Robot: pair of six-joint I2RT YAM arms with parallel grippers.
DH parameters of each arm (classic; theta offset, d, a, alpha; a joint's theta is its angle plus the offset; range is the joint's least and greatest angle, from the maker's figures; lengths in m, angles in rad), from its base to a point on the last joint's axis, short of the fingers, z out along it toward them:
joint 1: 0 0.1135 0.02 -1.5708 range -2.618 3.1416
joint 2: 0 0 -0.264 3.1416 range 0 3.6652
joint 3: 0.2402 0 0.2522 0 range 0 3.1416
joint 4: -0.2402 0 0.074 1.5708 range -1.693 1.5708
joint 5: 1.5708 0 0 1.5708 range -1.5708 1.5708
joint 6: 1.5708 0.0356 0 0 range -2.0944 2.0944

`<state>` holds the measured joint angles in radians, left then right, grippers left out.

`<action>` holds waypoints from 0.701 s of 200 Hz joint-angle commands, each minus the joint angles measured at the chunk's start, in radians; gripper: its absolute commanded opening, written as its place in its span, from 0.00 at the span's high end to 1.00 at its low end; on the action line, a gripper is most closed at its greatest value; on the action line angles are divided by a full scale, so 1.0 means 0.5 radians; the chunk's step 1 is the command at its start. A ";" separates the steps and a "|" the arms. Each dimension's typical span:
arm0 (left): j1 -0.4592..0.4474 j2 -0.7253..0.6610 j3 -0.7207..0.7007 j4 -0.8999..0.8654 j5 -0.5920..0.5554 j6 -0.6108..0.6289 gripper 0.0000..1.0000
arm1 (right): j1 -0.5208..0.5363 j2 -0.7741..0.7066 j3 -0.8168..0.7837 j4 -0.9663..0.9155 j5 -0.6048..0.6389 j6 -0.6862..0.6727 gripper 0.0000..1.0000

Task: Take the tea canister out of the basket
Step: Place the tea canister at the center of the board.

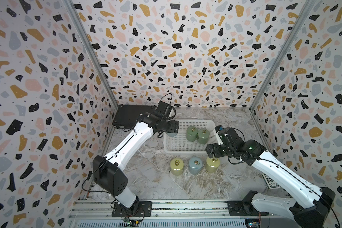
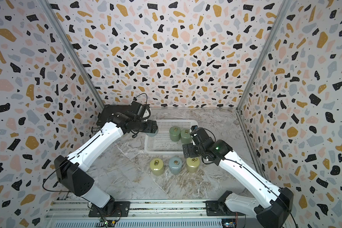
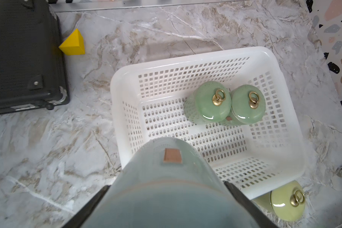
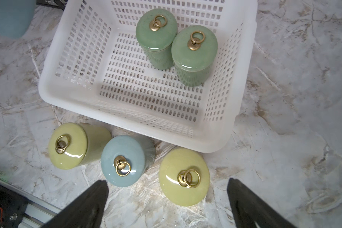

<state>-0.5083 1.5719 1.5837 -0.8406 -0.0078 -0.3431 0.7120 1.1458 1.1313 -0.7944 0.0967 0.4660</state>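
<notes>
The white perforated basket [image 1: 186, 152] [image 2: 162, 152] [image 3: 115, 88] [image 4: 47, 83] lies mid-table with two green tea canisters [image 1: 192, 133] [image 1: 203, 136] upright in its far right part. My left gripper [image 3: 167, 197] is shut on a pale blue-grey canister [image 3: 166, 177] [image 1: 172, 134] [image 2: 152, 134], hanging over the basket's left rim. In front of the basket stand a yellow-green canister [image 1: 176, 166], a blue one [image 1: 195, 165] and another yellow-green one [image 1: 211, 164] [image 4: 184, 177]. My right gripper [image 4: 167, 197] is open and empty above that last one.
A flat black case [image 1: 130, 116] [image 3: 24, 59] lies at the back left, with a yellow triangular block [image 3: 73, 43] beside it. A small card box [image 1: 269, 181] sits under the right arm. Patterned walls close in on three sides.
</notes>
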 commanded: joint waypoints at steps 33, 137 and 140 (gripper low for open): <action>-0.013 -0.476 -0.352 -0.069 -0.130 -0.142 0.22 | 0.003 0.168 0.089 0.112 -0.174 -0.090 0.01; -0.199 -0.978 -1.302 0.168 -0.219 -0.440 0.22 | 0.003 0.387 0.229 0.174 -0.350 -0.123 0.01; -0.215 -0.978 -1.327 0.185 -0.222 -0.451 0.22 | 0.003 0.387 0.229 0.175 -0.347 -0.124 0.01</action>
<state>-0.5694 1.1118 0.9794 -0.8841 -0.0929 -0.5056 0.7120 1.3437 1.2057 -0.7025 -0.0639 0.4171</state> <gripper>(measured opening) 0.829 0.993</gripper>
